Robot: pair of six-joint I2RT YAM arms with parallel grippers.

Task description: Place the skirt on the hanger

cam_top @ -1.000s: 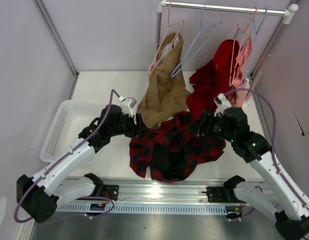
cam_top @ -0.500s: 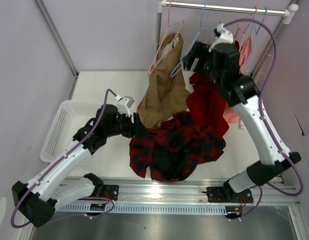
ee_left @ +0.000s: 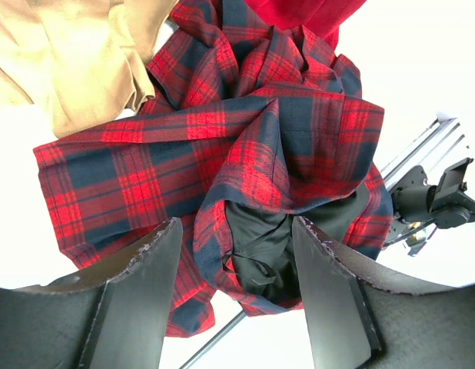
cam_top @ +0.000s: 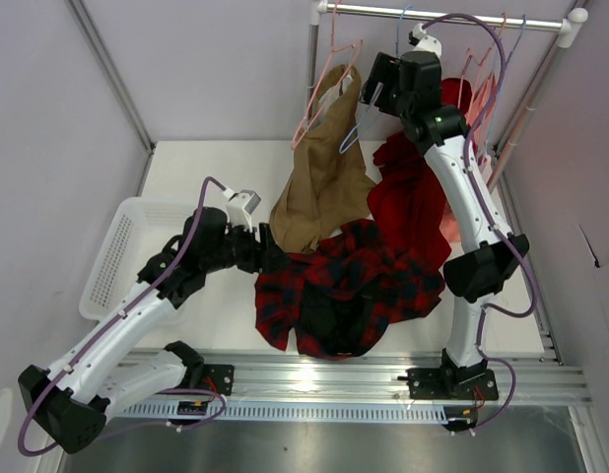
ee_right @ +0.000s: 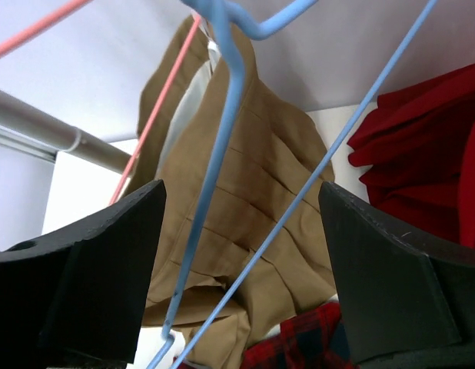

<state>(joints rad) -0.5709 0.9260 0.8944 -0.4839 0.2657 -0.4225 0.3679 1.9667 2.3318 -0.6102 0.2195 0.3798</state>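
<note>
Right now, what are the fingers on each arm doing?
Left gripper: fingers open over the red and navy plaid skirt, gripping nothing.
Right gripper: fingers open around the thin light-blue wire hanger, not clamped.

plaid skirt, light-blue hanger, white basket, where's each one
plaid skirt (cam_top: 344, 286): top external view, middle of the bunched fabric
light-blue hanger (ee_right: 220, 154): right wrist view, its left sloping wire
white basket (cam_top: 115, 254): top external view, its mesh left wall
</note>
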